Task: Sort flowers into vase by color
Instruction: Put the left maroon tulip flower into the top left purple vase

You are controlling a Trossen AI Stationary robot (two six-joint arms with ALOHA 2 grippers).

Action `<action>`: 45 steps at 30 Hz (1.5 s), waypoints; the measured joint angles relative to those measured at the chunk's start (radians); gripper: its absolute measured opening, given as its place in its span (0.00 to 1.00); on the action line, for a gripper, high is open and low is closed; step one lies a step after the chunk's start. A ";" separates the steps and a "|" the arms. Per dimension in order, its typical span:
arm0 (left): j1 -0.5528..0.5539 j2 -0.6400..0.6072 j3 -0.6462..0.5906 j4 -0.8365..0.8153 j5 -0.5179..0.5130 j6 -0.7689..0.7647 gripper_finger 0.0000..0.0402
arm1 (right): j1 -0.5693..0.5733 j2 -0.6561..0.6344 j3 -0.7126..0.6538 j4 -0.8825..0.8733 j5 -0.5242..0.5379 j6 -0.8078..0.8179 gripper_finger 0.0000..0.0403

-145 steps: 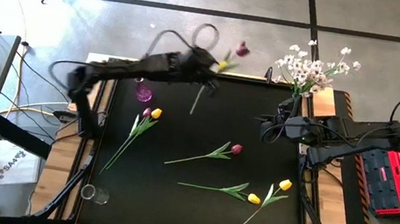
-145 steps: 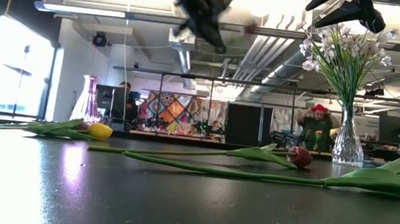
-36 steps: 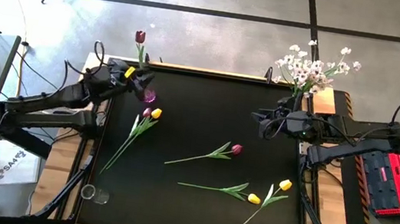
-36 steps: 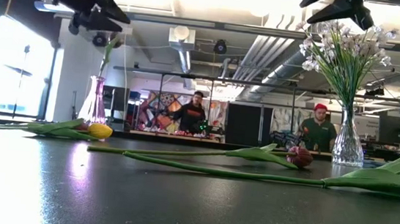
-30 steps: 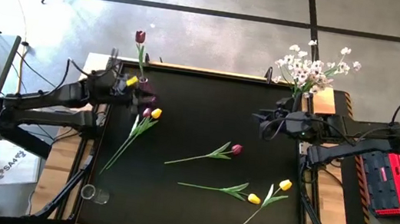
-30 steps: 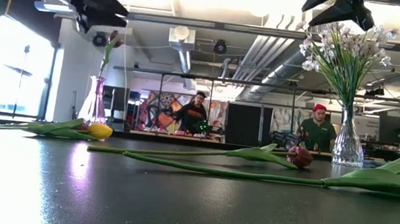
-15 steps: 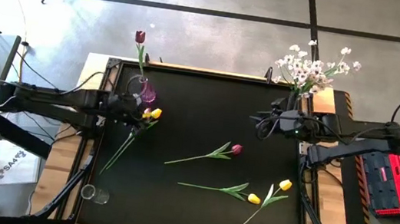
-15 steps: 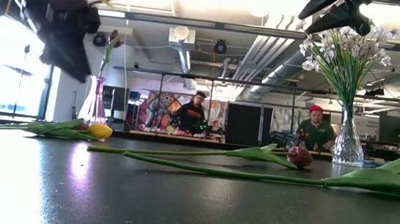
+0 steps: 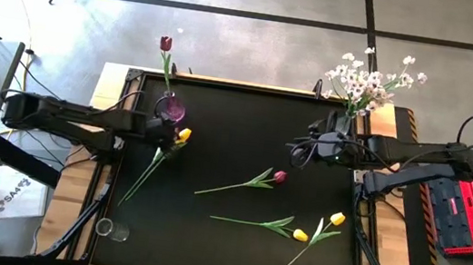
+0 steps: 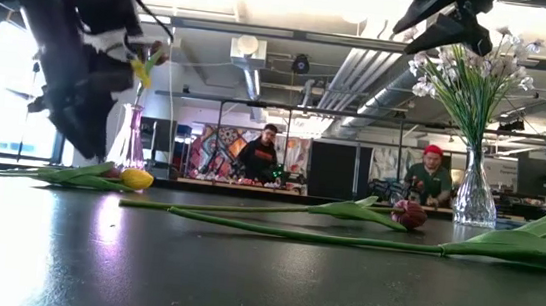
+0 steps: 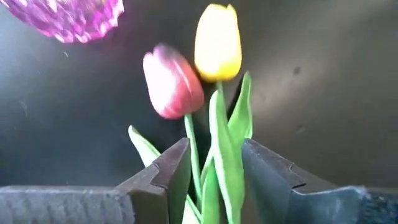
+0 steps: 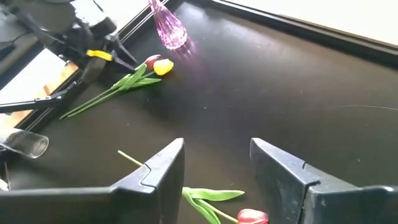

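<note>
Red tulip (image 9: 166, 44) in pink vase (image 9: 172, 107)

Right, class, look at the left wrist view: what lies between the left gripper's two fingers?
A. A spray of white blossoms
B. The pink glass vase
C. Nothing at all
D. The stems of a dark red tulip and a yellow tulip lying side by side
D: in the left wrist view the left gripper straddles the green stems of the dark red tulip and the yellow tulip, fingers apart.

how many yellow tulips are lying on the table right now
3: one beside a dark red tulip at the left gripper, two lying toward the near right.
</note>
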 joint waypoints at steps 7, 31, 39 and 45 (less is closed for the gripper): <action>0.039 0.127 0.000 0.000 0.058 0.065 0.27 | 0.000 -0.001 0.000 0.000 -0.008 0.000 0.43; -0.030 0.155 0.083 0.178 0.208 0.029 0.17 | -0.052 -0.001 0.000 0.021 -0.046 -0.038 0.43; -0.055 0.155 0.083 0.187 0.196 0.088 0.17 | -0.070 -0.001 0.000 0.057 -0.062 -0.064 0.43; -0.054 0.208 0.084 0.242 0.150 0.142 0.21 | -0.073 -0.001 0.000 0.058 -0.067 -0.069 0.43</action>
